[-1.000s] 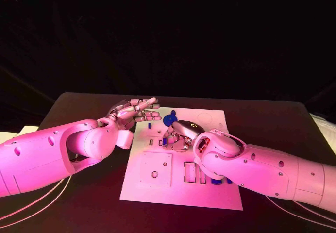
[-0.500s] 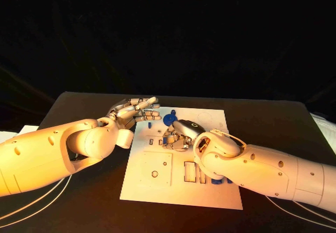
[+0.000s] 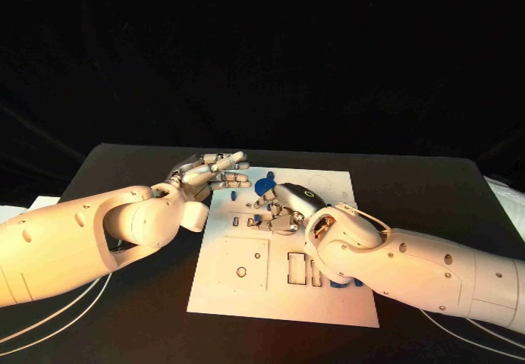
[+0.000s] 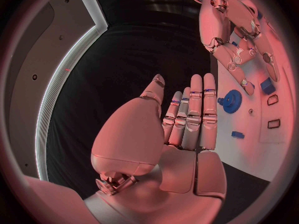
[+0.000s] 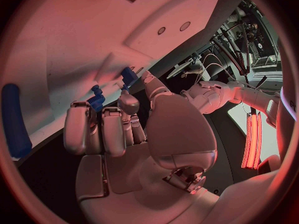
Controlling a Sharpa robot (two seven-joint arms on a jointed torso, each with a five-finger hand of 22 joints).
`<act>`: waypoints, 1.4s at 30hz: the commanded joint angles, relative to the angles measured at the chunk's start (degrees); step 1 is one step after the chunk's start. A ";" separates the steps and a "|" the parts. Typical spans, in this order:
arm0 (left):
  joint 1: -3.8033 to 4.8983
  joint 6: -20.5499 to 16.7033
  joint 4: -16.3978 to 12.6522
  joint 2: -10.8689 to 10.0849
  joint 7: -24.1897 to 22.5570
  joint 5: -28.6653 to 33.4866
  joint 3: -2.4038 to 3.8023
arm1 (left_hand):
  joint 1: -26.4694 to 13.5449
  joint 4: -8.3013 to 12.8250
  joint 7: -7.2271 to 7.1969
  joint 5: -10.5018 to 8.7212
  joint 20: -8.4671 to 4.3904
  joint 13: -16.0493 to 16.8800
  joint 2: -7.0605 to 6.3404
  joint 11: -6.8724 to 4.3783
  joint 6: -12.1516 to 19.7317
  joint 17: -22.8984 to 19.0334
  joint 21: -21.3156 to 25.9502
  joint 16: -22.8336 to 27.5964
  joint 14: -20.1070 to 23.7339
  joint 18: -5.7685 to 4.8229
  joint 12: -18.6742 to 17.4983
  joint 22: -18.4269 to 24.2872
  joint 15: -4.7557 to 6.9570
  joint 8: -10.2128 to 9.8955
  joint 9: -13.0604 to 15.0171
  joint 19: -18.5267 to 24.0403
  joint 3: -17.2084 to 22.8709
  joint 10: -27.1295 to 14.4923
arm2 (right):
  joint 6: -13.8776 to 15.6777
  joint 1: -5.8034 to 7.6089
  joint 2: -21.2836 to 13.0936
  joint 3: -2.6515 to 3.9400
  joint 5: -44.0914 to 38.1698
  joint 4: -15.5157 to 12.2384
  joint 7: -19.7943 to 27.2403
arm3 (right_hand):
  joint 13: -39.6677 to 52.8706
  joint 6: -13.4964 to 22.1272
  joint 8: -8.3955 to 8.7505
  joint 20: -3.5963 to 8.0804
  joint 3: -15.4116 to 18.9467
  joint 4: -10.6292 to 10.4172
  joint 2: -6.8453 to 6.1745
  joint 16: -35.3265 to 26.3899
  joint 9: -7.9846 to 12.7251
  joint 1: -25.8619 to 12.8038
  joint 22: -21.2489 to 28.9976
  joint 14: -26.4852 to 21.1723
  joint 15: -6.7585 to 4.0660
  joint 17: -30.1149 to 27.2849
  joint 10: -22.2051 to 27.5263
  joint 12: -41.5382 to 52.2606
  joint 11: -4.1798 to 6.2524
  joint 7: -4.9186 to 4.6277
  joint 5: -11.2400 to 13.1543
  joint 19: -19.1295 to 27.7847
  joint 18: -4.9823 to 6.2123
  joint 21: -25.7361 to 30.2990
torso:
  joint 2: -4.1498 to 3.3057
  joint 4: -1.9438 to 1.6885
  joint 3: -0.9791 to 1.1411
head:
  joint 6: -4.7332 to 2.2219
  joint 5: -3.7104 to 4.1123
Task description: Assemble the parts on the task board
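Observation:
The white task board lies in the middle of the table. My left hand hovers at the board's far left corner, fingers straight and apart, holding nothing; the same hand shows an empty palm. My right hand is curled down over the board's middle, its fingertips above a small blue part standing on the board, seen up close as the blue part beyond thumb and fingers. A blue gear lies just beyond it, and the gear is near my left fingertips.
More blue parts lie beside my right forearm at the board's right side. A long blue piece rests on the board. The board carries rectangular slots and a square plate. Black table surrounds it.
My right hand has shifted a little. The left hand has stayed where it was.

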State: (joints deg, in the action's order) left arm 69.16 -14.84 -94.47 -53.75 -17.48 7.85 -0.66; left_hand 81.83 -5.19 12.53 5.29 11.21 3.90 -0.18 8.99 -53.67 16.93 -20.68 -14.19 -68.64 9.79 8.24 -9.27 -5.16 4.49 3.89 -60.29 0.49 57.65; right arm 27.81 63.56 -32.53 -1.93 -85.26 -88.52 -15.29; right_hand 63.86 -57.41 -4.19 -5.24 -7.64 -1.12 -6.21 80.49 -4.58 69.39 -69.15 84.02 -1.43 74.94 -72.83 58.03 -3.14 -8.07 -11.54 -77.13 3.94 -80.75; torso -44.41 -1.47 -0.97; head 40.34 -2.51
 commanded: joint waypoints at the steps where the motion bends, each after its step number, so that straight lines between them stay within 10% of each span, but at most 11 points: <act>1: 0.05 2.19 0.32 0.05 -0.04 -1.30 0.03 | -0.09 0.53 -0.98 0.07 -0.81 0.26 0.58 -0.88 -1.20 1.47 -1.78 -2.51 -2.82 0.80 1.00 -0.88 1.05 0.54 0.14 -1.98 0.08 2.15 | 4.44 0.02 -1.63 0.25 4.43 -1.79 7.27 | -0.06 0.50 0.28 0.11 0.54 -0.14 -0.03 -0.12 0.15 0.24 -0.03 3.05 0.33 1.62 0.24 -0.16 -0.02 -0.05 -0.27 0.27 0.66 0.24 | 0.12 -0.03 -0.01 | -0.03 0.01; 5: 0.09 1.64 0.88 -0.02 1.11 -4.22 0.03 | -0.76 0.21 -2.49 0.03 -3.42 1.19 0.65 -3.20 -3.35 7.48 -8.33 -12.01 -10.13 0.69 3.31 -4.41 3.69 1.02 0.14 -8.00 0.04 8.77 | 1.82 0.89 -5.26 0.62 10.49 -4.79 14.40 | -0.38 0.99 0.27 0.04 1.01 -0.42 0.62 0.06 0.30 0.73 0.09 3.13 0.42 1.92 0.46 -0.34 -0.11 -0.17 -0.01 0.31 0.68 0.33 | 0.23 0.03 0.07 | -0.05 -0.13; 8: 0.21 -0.15 1.39 -0.05 2.64 -7.65 0.03 | -0.59 -0.12 -3.87 0.08 -5.38 3.05 1.04 -4.74 -6.01 27.18 -15.73 -33.34 -14.65 0.54 6.33 -9.14 5.52 2.29 0.51 -12.37 0.75 13.27 | -3.19 2.20 -9.14 0.78 17.41 -7.03 21.22 | -1.08 1.22 0.13 0.00 0.45 0.16 2.37 0.17 0.39 3.01 0.05 3.19 0.42 2.10 0.97 -0.97 -0.10 -0.24 0.26 0.27 0.67 0.37 | 0.53 0.14 0.08 | -0.01 -0.04; 11: 0.42 -0.81 2.05 0.09 5.78 -10.69 0.03 | -0.30 -0.13 -5.24 0.19 -6.95 6.43 1.34 -6.28 -7.82 49.25 -34.48 -54.98 -18.02 -2.13 10.99 -30.87 6.99 3.65 1.09 -18.92 2.07 15.59 | -7.36 3.53 -12.37 0.85 24.63 -8.04 24.93 | -0.61 0.77 -0.23 0.05 -0.58 1.32 3.77 -0.39 0.34 5.62 -0.57 3.05 0.34 1.36 0.21 -0.13 0.00 -0.25 0.71 -0.16 0.54 0.09 | 0.99 0.45 0.14 | -0.03 -0.21; 14: 1.08 1.72 3.10 0.30 14.47 -17.02 0.04 | -1.59 -0.62 -7.02 0.31 -8.23 11.86 0.74 -7.77 -9.69 62.19 -41.62 -66.76 -19.67 -2.98 17.78 -38.17 8.41 5.59 2.13 -21.67 2.70 16.03 | -10.93 4.91 -14.75 0.86 31.56 -8.19 25.68 | -2.72 0.52 -0.43 0.06 -0.74 1.72 4.21 -2.81 0.36 6.48 2.26 2.20 0.35 -1.63 1.42 -2.61 -0.03 -0.30 1.18 1.65 1.14 1.57 | 1.43 0.78 0.27 | 0.08 -0.43; 19: 3.25 7.86 5.23 1.63 28.84 -33.30 0.03 | -8.12 -4.95 -6.71 -0.20 -8.43 17.74 0.36 -7.78 -9.07 61.91 -36.33 -66.45 -18.92 -1.66 24.22 -29.97 8.14 6.93 3.27 -19.11 0.82 13.35 | -14.86 7.20 -18.72 0.74 40.06 -8.50 25.66 | -17.49 2.29 -0.19 -0.63 -1.03 1.15 5.12 -23.76 0.60 6.83 27.99 -6.69 1.10 -23.23 12.48 -20.78 -0.92 -1.09 1.20 18.73 5.98 18.22 | 2.20 1.18 0.49 | 0.29 -0.72; 22: 4.32 11.40 6.28 2.56 35.40 -40.38 0.02 | -8.97 -6.08 -7.58 -0.52 -8.68 25.81 -0.28 -8.23 -9.67 69.31 -45.31 -72.68 -20.49 -3.50 33.15 -42.90 8.54 9.41 4.88 -21.71 -0.45 13.54 | -15.66 8.59 -20.45 0.62 46.55 -8.10 27.80 | -28.17 0.52 -1.13 -0.89 -3.85 0.57 6.14 -42.87 0.39 7.86 36.75 -12.38 1.81 -37.42 11.90 -31.69 -0.89 -1.72 1.51 22.88 7.03 28.82 | 2.49 1.47 0.76 | 0.21 -1.07; 24: 4.98 13.90 7.19 3.43 38.97 -44.99 0.01 | -8.90 -6.54 -8.61 -0.52 -9.44 41.28 -0.11 -9.12 -9.42 73.07 -52.79 -75.81 -21.36 -5.10 47.56 -53.16 9.71 12.69 7.24 -23.95 -1.18 15.95 | -15.55 9.08 -21.08 0.57 50.29 -7.61 29.81 | -37.03 -1.55 -1.36 -1.43 -5.70 0.76 4.57 -49.51 0.36 8.39 40.58 -12.84 1.56 -40.41 8.04 -40.35 -0.86 -1.59 1.75 22.96 6.58 34.49 | 2.71 1.65 0.87 | 0.42 -1.12; 26: 5.58 16.18 8.29 4.70 42.60 -50.63 0.00 | -8.80 -7.11 -9.04 -0.73 -9.49 49.43 0.26 -9.15 -8.66 73.07 -55.81 -75.81 -21.36 -5.65 54.62 -57.42 9.33 16.43 10.07 -23.99 -2.10 15.82 | -14.99 9.43 -21.59 0.53 54.02 -6.97 31.80 | -42.66 -1.56 -0.48 -2.17 -8.49 1.12 4.59 -55.07 0.64 9.41 44.61 -15.62 3.14 -42.57 7.51 -46.19 -2.41 -1.78 1.75 25.27 6.52 40.89 | 2.87 1.67 1.02 | 0.40 -1.21; 31: 6.15 18.69 9.87 7.28 49.15 -58.81 -0.04 | -9.12 -8.25 -8.88 -0.90 -9.27 54.95 0.72 -9.45 -7.05 73.07 -57.71 -75.81 -21.36 -6.01 58.98 -60.09 9.38 19.40 12.53 -24.08 -3.54 16.93 | -12.64 9.74 -22.02 0.51 58.48 -5.24 34.64 | -51.80 -0.94 0.62 -3.84 -11.41 1.35 2.62 -61.87 0.79 8.57 51.66 -15.49 4.37 -44.28 5.45 -53.80 -3.12 -2.57 1.75 23.29 6.71 50.54 | 3.08 1.63 1.16 | 0.73 -1.46; 42: 6.36 19.34 10.53 10.66 55.62 -63.24 -0.08 | -11.09 -10.94 -9.18 -1.08 -9.38 60.37 1.75 -9.83 -4.88 73.07 -59.75 -75.81 -21.36 -6.41 63.00 -63.12 9.59 23.85 16.27 -24.49 -6.93 18.47 | -8.13 9.95 -21.82 0.50 61.87 -1.98 35.76 | -59.61 -2.79 0.38 -1.83 -13.22 2.17 1.70 -65.70 0.62 7.59 59.26 -8.38 2.81 -42.17 0.88 -54.28 -2.46 -2.03 -0.65 10.61 6.74 58.49 | 3.07 1.54 1.20 | 0.96 -1.64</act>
State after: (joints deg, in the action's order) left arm 75.40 2.32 -84.09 -43.40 34.47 -52.02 -0.75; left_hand 71.06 -16.06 3.24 4.41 1.65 64.07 1.68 -0.93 -59.02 74.94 -80.31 -89.86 -83.97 3.98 71.07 -72.28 4.20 28.10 19.97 -83.75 -6.12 75.77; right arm 17.68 73.51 -54.50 -1.43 -26.15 -90.67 18.43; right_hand 4.38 -59.93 -3.74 -7.10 -20.82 0.95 -4.12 14.91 -3.88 76.91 -10.05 75.36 1.34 32.72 -71.71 3.67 -5.69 -10.10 -12.21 -66.15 10.18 -22.43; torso -41.30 0.05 0.20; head 41.24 -4.05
